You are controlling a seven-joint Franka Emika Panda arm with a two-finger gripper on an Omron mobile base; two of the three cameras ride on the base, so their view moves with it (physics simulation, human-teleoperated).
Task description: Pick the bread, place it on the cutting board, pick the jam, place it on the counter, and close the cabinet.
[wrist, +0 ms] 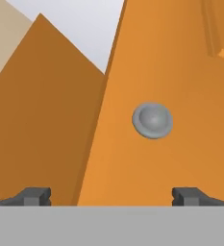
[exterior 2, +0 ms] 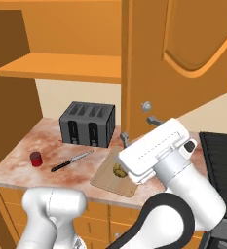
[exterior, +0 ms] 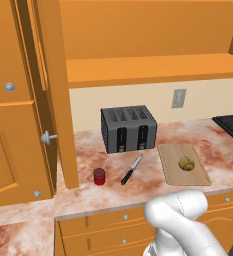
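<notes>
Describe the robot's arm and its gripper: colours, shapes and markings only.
The arm is glossy white, built of fat rounded tube segments with dark bands at the joints. Its boxy white hand shows a faint dashed line along one face. The gripper has two small dark grey, blocky jaws.

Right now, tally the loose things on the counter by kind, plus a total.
Black four-slot toaster: 1
Light tan wooden cutting board: 1
Small yellow-brown bread roll, on the board: 1
Small red jam jar: 1
Black-handled knife: 1
Total: 5
</notes>
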